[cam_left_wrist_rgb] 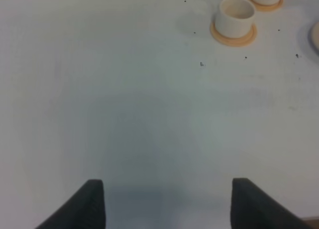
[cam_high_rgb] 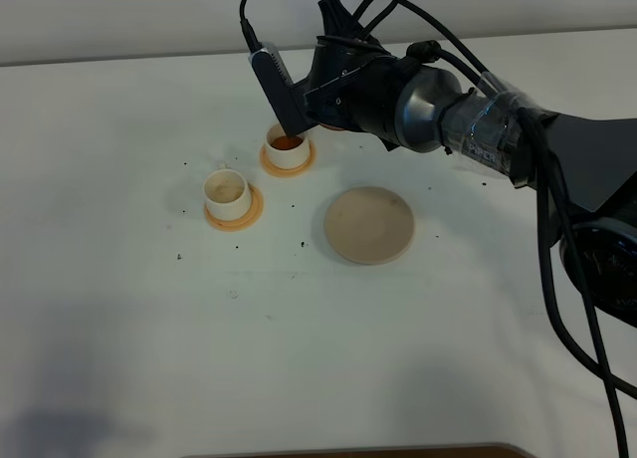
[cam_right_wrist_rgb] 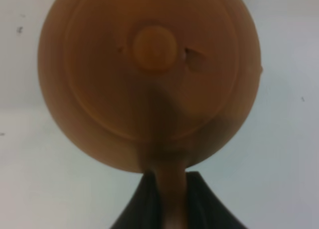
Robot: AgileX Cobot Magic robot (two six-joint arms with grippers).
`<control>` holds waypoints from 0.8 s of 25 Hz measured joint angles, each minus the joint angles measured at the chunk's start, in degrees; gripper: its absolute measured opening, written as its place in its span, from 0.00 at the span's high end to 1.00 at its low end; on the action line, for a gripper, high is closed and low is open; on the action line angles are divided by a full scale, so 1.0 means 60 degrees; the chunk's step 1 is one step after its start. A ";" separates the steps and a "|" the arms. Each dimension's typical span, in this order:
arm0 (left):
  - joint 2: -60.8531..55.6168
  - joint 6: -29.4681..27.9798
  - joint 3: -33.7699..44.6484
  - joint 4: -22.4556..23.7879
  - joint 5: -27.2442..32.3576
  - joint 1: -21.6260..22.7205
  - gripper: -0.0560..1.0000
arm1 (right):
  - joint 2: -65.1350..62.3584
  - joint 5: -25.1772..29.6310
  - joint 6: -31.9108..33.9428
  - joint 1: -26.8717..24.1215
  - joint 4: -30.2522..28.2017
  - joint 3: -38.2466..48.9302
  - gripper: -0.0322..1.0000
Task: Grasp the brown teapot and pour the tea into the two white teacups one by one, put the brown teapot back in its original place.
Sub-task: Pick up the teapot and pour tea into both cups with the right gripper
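My right gripper [cam_high_rgb: 317,105] is shut on the loop handle of the brown teapot [cam_right_wrist_rgb: 149,79], which fills the right wrist view with its knobbed lid facing the camera. In the high view the arm hides most of the pot; its reddish-brown spout tip [cam_high_rgb: 287,140] dips over the farther white teacup [cam_high_rgb: 287,153]. The nearer white teacup [cam_high_rgb: 226,193] stands to its left front, apart from the gripper. The pale beige saucer [cam_high_rgb: 368,224] lies bare to the right of the cups. My left gripper [cam_left_wrist_rgb: 167,204] is open and empty over bare table, far from the cups [cam_left_wrist_rgb: 235,16].
Each cup stands on an orange-tan coaster [cam_high_rgb: 237,217]. Small dark specks [cam_high_rgb: 301,244] are scattered on the white table [cam_high_rgb: 149,329]. The right arm's body and cables [cam_high_rgb: 557,179] span the table's right side. The saucer's edge [cam_left_wrist_rgb: 315,36] shows in the left wrist view.
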 joint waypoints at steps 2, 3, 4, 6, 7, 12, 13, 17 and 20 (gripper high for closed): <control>0.0000 0.0000 0.0000 0.0000 0.0000 0.0000 0.40 | 0.0000 -0.0129 -0.0177 0.0000 0.0000 0.0000 0.85; 0.0000 0.0000 0.0000 0.0000 0.0000 0.0000 0.40 | 0.0000 -0.0180 -0.0287 0.0000 0.0000 0.0000 0.85; 0.0000 0.0000 0.0000 0.0000 0.0000 0.0000 0.40 | 0.0000 -0.0206 -0.0394 0.0000 0.0000 0.0000 0.85; 0.0000 0.0000 0.0000 0.0000 0.0000 0.0000 0.40 | 0.0000 -0.0221 -0.0521 0.0000 0.0000 0.0000 0.85; 0.0000 0.0000 0.0000 0.0000 0.0000 0.0000 0.40 | 0.0000 -0.0229 -0.0559 0.0000 0.0000 0.0000 0.85; 0.0000 0.0000 0.0000 0.0000 0.0000 0.0000 0.40 | 0.0000 -0.0269 -0.0730 0.0000 -0.0023 0.0000 0.85; 0.0000 0.0000 0.0000 0.0000 0.0000 0.0000 0.40 | 0.0000 -0.0269 -0.0742 0.0000 -0.0044 0.0000 0.85; 0.0000 0.0000 0.0000 0.0000 0.0000 0.0000 0.40 | 0.0000 -0.0300 -0.0751 0.0000 -0.0347 0.0000 0.85; 0.0000 0.0000 0.0000 0.0000 0.0000 0.0000 0.40 | 0.0000 -0.0372 -0.0751 0.0000 -0.0503 0.0000 0.85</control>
